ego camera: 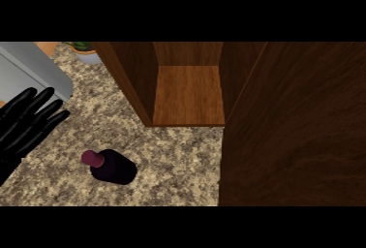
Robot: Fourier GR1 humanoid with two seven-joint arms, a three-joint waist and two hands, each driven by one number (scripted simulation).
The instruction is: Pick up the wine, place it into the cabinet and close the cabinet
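From my station I see the left hand (27, 123) at the view's left edge, fingers straight and spread, holding nothing. The wine (113, 166) stands on the speckled tabletop (178, 164), well apart from that hand and in front of the cabinet (187, 92), touching neither. The cabinet's compartment is open, its wooden shelf bare to my eye. Its door (293, 126) fills the right side of the view. A grey appliance (32, 72), perhaps a fridge, sits at upper left, beside a potted plant (84, 51).
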